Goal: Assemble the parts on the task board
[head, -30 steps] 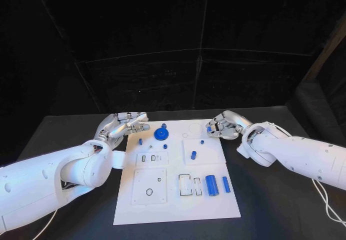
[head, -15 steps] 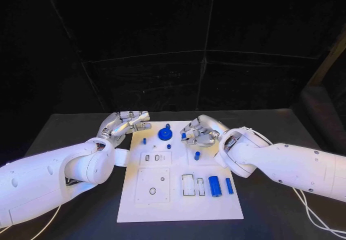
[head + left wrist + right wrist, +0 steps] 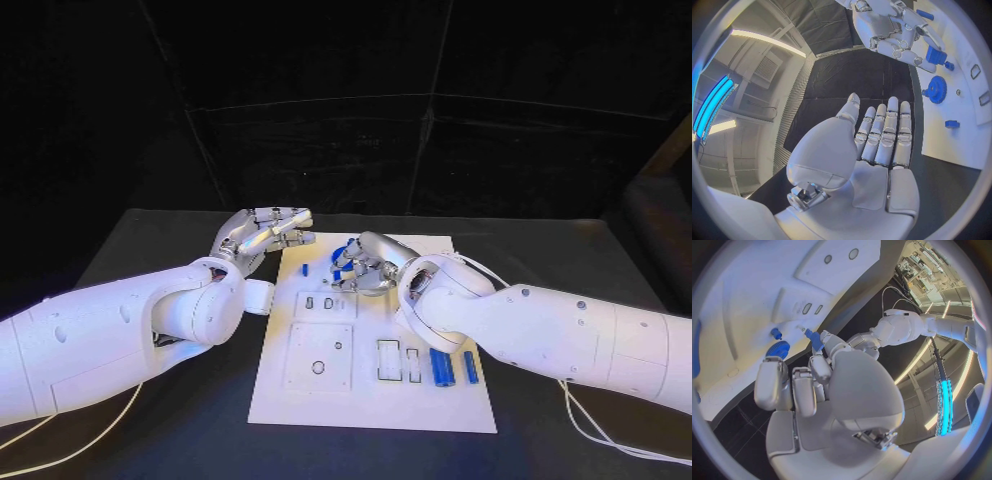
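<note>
The white task board (image 3: 372, 400) lies mid-table. My right hand (image 3: 369, 268) hovers over its far part and pinches a small blue part (image 3: 814, 339) between thumb and finger, just above the blue gear (image 3: 778, 348) that sits on the board. The left wrist view shows the same blue part (image 3: 936, 53) in the right hand (image 3: 892, 27), with the gear (image 3: 936, 89) beside it. My left hand (image 3: 267, 230) floats off the board's far left corner, fingers straight and apart, holding nothing.
A thick blue cylinder (image 3: 440, 366) and a slimmer blue pin (image 3: 470, 367) lie at the board's right side beside empty rectangular slots (image 3: 389, 360). A small blue peg (image 3: 304, 269) stands near the gear. Black table surrounds the board.
My right hand has carried the small blue part leftwards from the board's far right edge to above the gear. The camera has shifted. My left hand has stayed near the far left corner.
</note>
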